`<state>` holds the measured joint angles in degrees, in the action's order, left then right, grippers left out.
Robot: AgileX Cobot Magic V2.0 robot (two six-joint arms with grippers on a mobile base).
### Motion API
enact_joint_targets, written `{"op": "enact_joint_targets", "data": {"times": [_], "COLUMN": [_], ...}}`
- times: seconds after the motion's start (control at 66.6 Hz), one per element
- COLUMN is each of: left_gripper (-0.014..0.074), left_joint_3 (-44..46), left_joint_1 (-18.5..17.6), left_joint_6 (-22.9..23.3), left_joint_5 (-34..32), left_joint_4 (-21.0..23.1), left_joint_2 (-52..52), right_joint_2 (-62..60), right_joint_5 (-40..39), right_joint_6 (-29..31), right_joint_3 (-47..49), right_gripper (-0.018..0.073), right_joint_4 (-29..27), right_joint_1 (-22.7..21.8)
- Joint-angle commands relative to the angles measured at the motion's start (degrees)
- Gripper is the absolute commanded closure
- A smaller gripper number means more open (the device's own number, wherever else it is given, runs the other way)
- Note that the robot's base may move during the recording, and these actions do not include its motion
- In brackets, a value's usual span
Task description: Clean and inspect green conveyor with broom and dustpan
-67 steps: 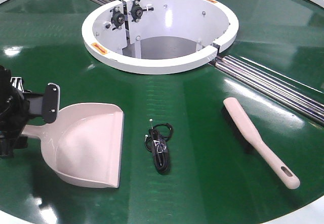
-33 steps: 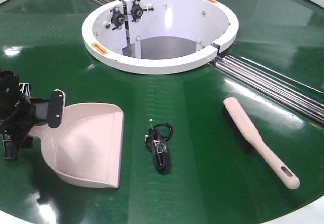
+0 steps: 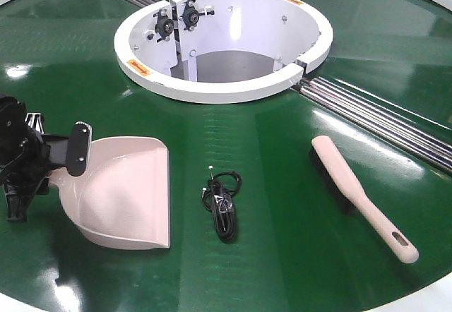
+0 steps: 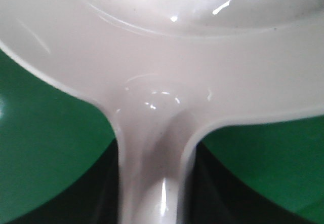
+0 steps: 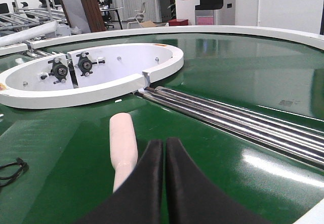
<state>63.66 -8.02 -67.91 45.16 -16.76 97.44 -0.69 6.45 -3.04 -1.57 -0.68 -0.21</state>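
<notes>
The pink-beige dustpan (image 3: 123,195) lies on the green conveyor (image 3: 282,157) at the left, mouth facing right. My left gripper (image 3: 60,169) is shut on its handle. In the left wrist view the handle (image 4: 152,173) runs between two dark fingers (image 4: 98,193) that press its sides. The broom (image 3: 360,195) lies flat at the right, bristles away from me and handle toward the near edge. My right gripper (image 5: 164,144) is shut on nothing, hovering just right of the broom (image 5: 123,143); it is out of the front view.
A coiled black cable (image 3: 222,202) lies between dustpan and broom. The white ring opening (image 3: 222,90) sits at the back centre. Steel roller rails (image 3: 381,118) run from it to the right. The conveyor's white rim (image 3: 434,294) shows at the near right.
My left gripper has shifted slightly right and down. The dustpan has turned a little with it, so its front lip now runs nearly straight up the picture. Broom and cable have not moved.
</notes>
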Motion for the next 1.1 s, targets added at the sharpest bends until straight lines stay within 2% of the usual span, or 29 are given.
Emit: {"op": "enact_joint_targets", "data": {"times": [0.0, 0.331, 0.631, 0.826, 1.082], "left_gripper": [0.0603, 0.0603, 0.0603, 0.0602, 0.0602], "left_joint_3": [1.52, 1.52, 1.52, 1.52, 1.47], "left_joint_1": [-1.24, -6.56, -7.23, -7.82, -10.81], "left_joint_6": [0.07, 0.07, 0.07, -3.30, -4.26], "left_joint_5": [-0.68, 4.86, 7.19, 6.52, 6.82], "left_joint_4": [-0.53, -1.62, -1.24, -1.35, -1.42], "left_joint_2": [-4.24, -5.28, -4.80, -4.61, -3.58], "right_joint_2": [-0.58, -0.58, -0.58, -0.58, -0.58], "right_joint_5": [-3.99, -3.99, -3.99, -3.99, -3.99], "right_joint_6": [0.24, 0.24, 0.24, 0.24, 0.24], "right_joint_3": [-0.22, -0.22, -0.22, -0.22, -0.22], "right_gripper": [0.0568, 0.0568, 0.0568, 0.0568, 0.0568], "right_joint_4": [0.11, 0.11, 0.11, 0.11, 0.11], "right_joint_1": [-0.36, -0.36, -0.36, -0.36, -0.36]}}
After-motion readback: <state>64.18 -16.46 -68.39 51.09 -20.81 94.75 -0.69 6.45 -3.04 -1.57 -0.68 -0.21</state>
